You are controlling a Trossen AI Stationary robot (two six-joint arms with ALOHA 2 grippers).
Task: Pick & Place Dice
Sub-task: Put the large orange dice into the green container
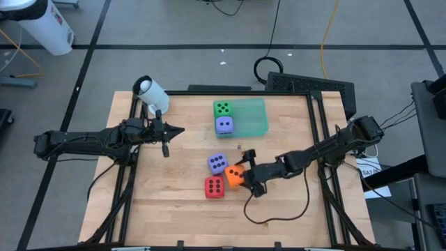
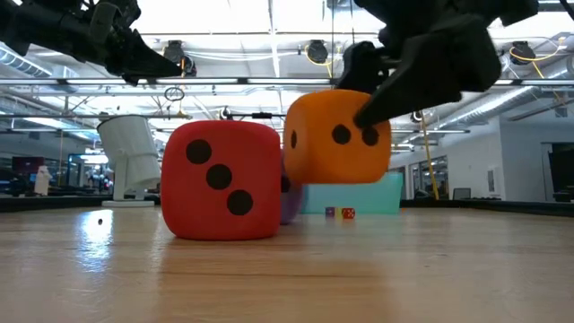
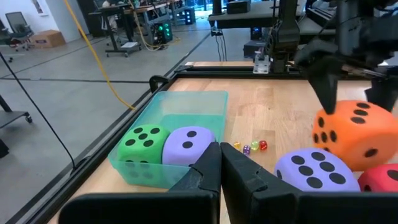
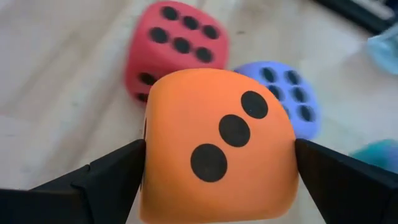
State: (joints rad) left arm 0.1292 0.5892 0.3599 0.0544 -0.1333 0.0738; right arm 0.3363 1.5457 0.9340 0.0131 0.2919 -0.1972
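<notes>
The orange die (image 1: 234, 176) is in my right gripper (image 1: 245, 174), which is spread wide around it near the table's middle. Beside it, the red die (image 1: 214, 187) and one purple die (image 1: 217, 163) rest flat on the wood. The green die (image 1: 223, 108) and the second purple die (image 1: 224, 125) sit inside the translucent green tray (image 1: 252, 118) at the far edge. My left gripper (image 1: 167, 132) hangs shut above the table's left part, touching nothing; its closed fingers (image 3: 221, 168) point toward the tray. My right gripper pinches the orange die (image 4: 217, 143) between its two fingers (image 4: 112, 174), one on each of two opposite side faces. The fingers come from the table's right, slanting downward. The die (image 2: 336, 135) is lifted clear of the wood, slightly tilted, beside the red die (image 2: 220, 179).
A white cylindrical object (image 1: 150, 92) stands at the table's far left corner. Four tiny dice (image 3: 249, 147) lie on the wood between the tray and the big dice. A black cable (image 1: 279, 213) trails over the near right part. Bare wood lies at the near left.
</notes>
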